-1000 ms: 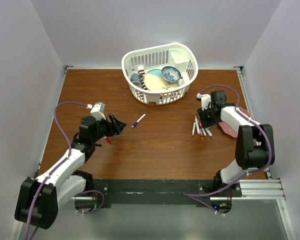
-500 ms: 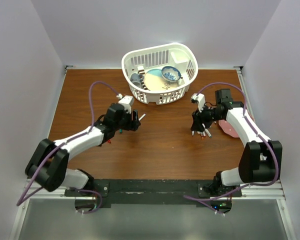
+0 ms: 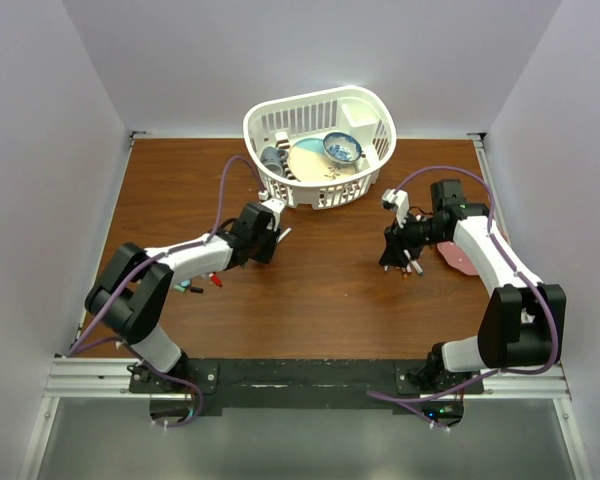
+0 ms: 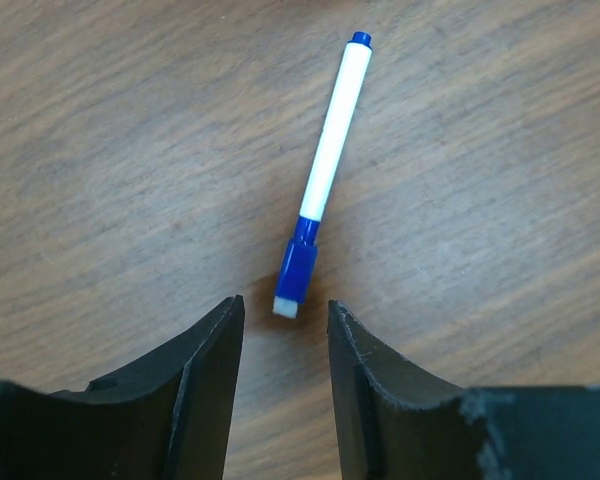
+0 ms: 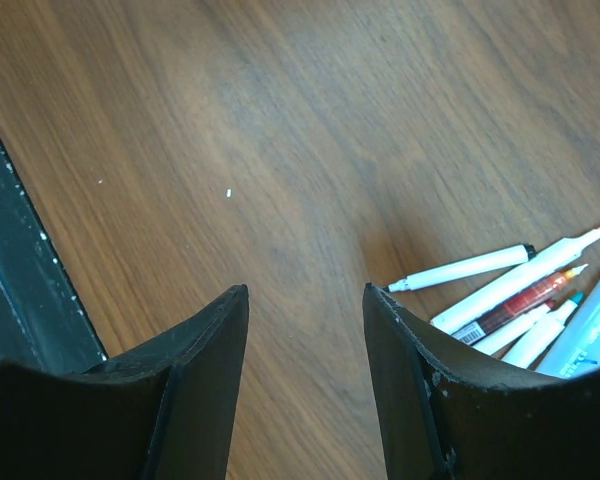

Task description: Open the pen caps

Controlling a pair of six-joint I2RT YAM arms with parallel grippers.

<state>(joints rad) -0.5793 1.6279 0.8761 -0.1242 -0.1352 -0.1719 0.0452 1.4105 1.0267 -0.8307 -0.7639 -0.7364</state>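
The wooden table (image 3: 330, 300) carries a white slotted basket (image 3: 330, 192) of dishes at its far side, well apart from my right arm. On my right, the right gripper (image 5: 305, 290) hangs over bare wood with its fingers spread and nothing between them. A heap of markers (image 5: 520, 290) lies just beside it, and several of them show bare tips. My left gripper (image 4: 283, 303) is low over the table near the basket's front, its fingers parted by a narrow gap and holding nothing. The blue marker (image 4: 330, 140) lies flat on the wood right ahead of that gap, its white barrel angling away from me. Its blue cap (image 4: 300, 255) is on the near end, which almost reaches the mouth of my fingers without being inside it. I judge the step in hand to be taking hold of this marker. To do it well I should slide forward until the fingers straddle the cap alone, keeping off the barrel. Then I close squarely across its width so that the round plastic does not squirt out sideways. The barrel should stay free for my right gripper to pull against.
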